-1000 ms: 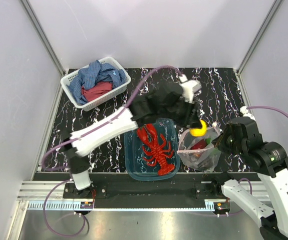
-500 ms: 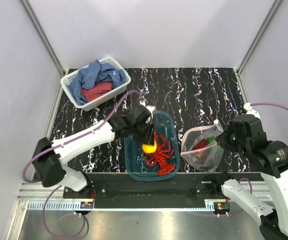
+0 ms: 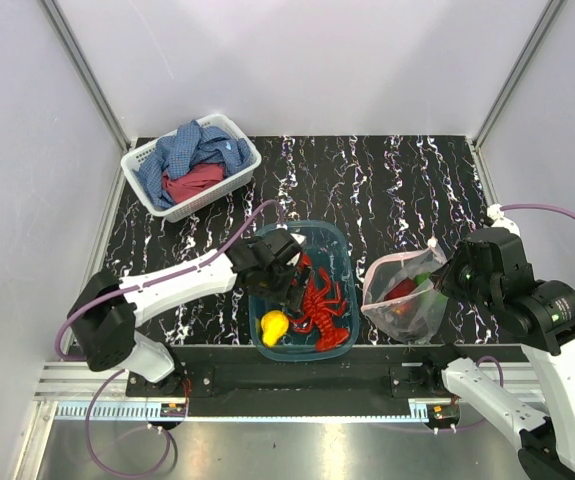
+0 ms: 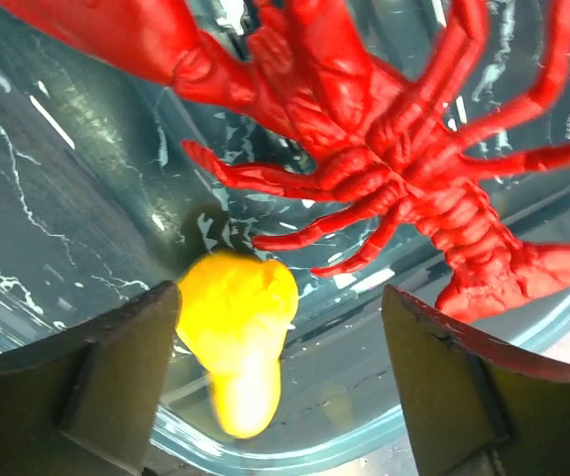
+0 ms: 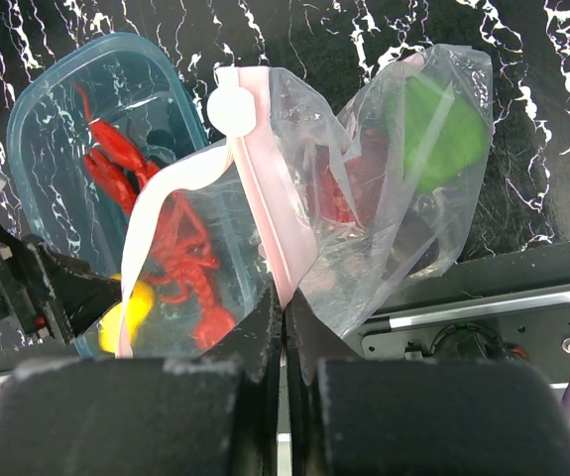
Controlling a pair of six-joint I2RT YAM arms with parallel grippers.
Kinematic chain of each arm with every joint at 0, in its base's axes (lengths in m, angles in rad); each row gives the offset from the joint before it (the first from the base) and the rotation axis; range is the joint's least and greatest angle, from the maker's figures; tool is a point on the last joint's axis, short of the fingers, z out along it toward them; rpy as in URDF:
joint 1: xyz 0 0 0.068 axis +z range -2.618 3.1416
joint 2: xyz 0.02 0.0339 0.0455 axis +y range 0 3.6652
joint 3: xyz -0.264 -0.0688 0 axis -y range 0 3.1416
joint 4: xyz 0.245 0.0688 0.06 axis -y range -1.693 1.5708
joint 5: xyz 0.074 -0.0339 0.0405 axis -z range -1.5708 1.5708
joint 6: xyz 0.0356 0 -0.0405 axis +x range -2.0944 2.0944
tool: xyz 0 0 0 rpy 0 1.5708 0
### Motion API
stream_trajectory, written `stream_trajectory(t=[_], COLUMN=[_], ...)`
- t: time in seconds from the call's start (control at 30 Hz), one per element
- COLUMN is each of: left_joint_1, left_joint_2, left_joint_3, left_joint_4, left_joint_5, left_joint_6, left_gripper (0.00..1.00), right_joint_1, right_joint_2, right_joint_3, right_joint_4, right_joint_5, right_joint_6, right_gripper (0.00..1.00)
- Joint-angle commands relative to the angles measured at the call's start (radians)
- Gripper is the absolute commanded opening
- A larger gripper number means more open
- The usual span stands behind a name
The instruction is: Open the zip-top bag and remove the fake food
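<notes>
Hovering with left claw (image 3: 287, 283) released over teal tub (image 3: 351, 268), yellow fruit (image 3: 273, 325) and lobster (image 3: 323, 300) lying inside. Pinching strip of zip-top bag (image 3: 404, 303) in clenched right claw (image 5: 284, 315), at 3 o'clock of left claw, green pepper (image 5: 433, 134) sitting inside.

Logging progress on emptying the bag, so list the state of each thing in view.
zip-top bag, open, mouth pinched up by the right hand, green pepper inside.
right hand, shut on the bag's rim.
left hand, open, empty, over the tub.
yellow fruit, loose in the tub.
lobster, lying in the tub.
tub, lidless.
basket, full of cloths.
</notes>
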Motion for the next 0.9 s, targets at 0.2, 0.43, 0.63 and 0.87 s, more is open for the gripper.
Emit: stream_trajectory(t=[0.2,0.43,0.63,0.87], left_joint_1=[-0.104,-0.136,-0.202,-0.236], left_joint_2=[-0.115,0.058,0.204,0.299], left_joint_3=[0.318,0.510,0.620,0.630], left_joint_4=[0.210,0.398,0.378,0.371], left_joint_5=[0.129,0.250,0.253,0.161], left_joint_6=[0.041,0.005,0.011,0.005], left_gripper=[0.54,0.12,0.03,0.00], right_joint_1=[0.002,0.002,0.003,0.002], right_joint_2=[0.045,0.066,0.115,0.154], right_joint_3=[0.043,0.046,0.116,0.163], right_joint_4=[-0.022,0.002,-0.001,0.011], right_joint_5=[-0.037,-0.081,-0.106,-0.150], right_joint_6=[-0.030,-0.025,0.016,0.065], right_gripper=[0.00,0.00,0.00,0.00])
